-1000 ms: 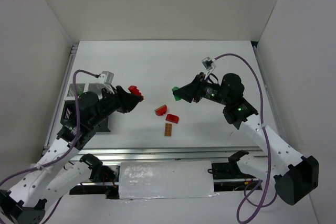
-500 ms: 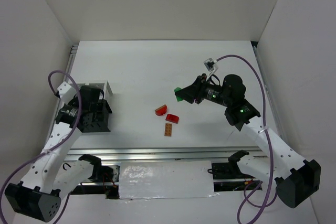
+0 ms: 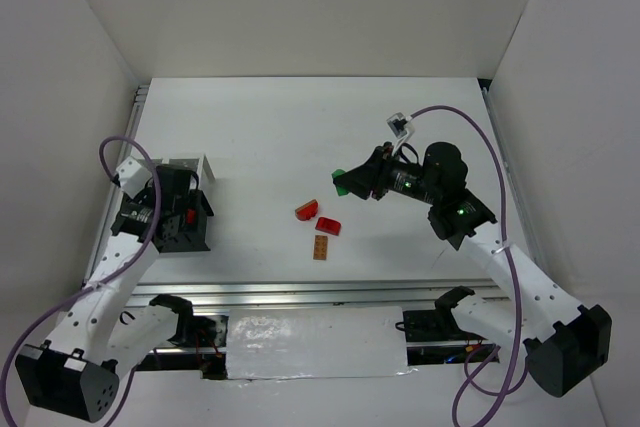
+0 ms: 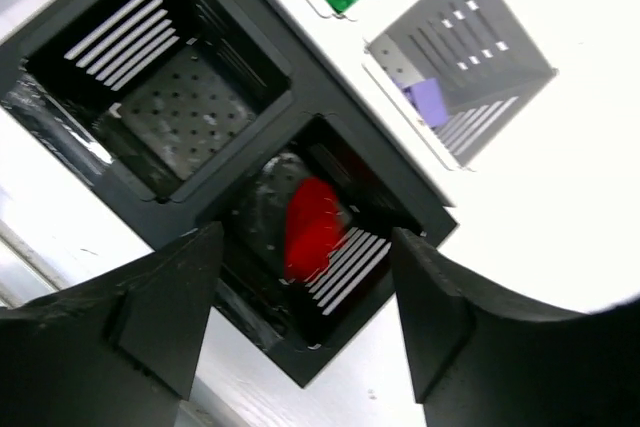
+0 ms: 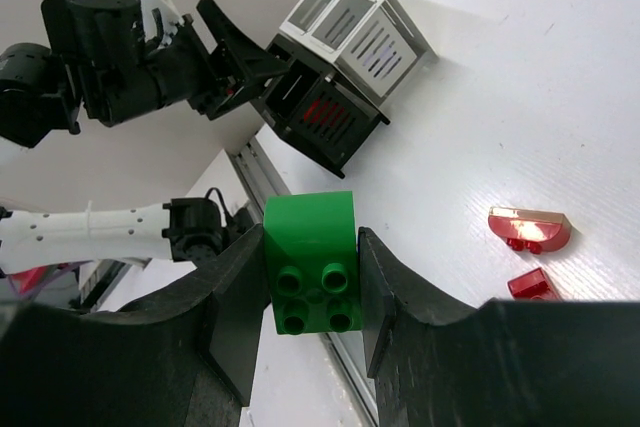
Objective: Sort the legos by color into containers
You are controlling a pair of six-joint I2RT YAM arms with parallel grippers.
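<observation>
Two arms, left arm (image 3: 122,267) and right arm (image 3: 517,279) — white link shells, black joint housings, black bases. A purple cable (image 3: 447,107) loops along each; a green light (image 3: 457,210) marks the right arm's joint — the pincer fingers (image 4: 150,317) are matte black.

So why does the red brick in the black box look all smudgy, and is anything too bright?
Left wrist view: the red brick in the black bin is smeared with blur, and the table glares to pure white. Right wrist view: the green brick in the right gripper looks sharp.
</observation>
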